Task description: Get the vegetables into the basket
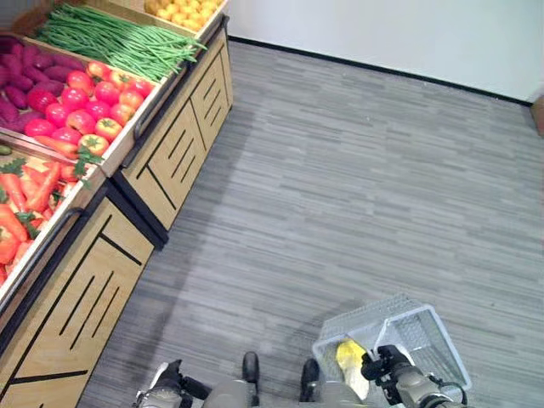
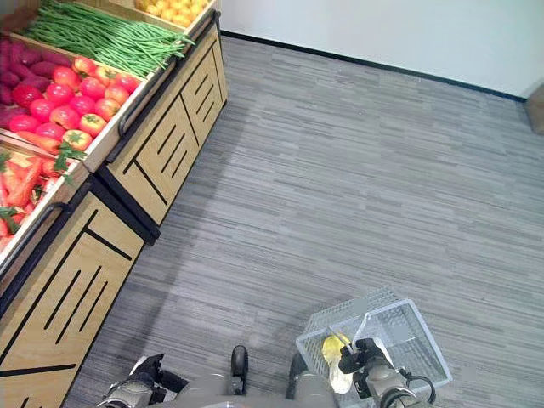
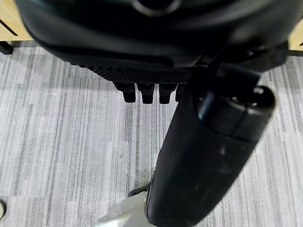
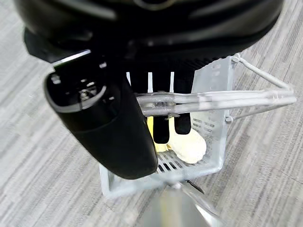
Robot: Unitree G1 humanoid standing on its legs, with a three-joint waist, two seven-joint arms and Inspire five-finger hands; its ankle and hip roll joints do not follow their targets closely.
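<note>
Seen from the head camera: white wire basket [image 1: 425, 336] at lower right of the frame, hanging over grey plank floor [image 1: 357, 170], its handle [image 4: 222, 98] gripped from above by the right hand [image 4: 156, 90], fingers [image 4: 161, 127] curled over the twin wire bars. Inside, just beneath those fingers, a yellow vegetable [image 1: 350, 355] and a pale cream one [image 4: 189, 144] lying on the basket bottom, not touched by the hand.

Along the left edge of the frame, wooden produce stand [image 1: 170, 153] with slatted fronts: green beans [image 1: 110, 38] at the top, red tomatoes [image 1: 85, 106] below them, purple vegetables [image 1: 21, 72] at far left, carrots [image 1: 25, 200] in the lower bin, yellow fruit [image 1: 183, 10] at the upper edge. All well apart from the basket.

Left hand [image 3: 199, 156] at lower left of the head view, hanging above bare floor; in its wrist view, fingers [image 3: 144, 92] loosely bent, thumb extended, nothing held.

Right wrist view alone gives the grip on the handle and the cream vegetable clearly; head views alone give the stand.

No legible labels or writing.
</note>
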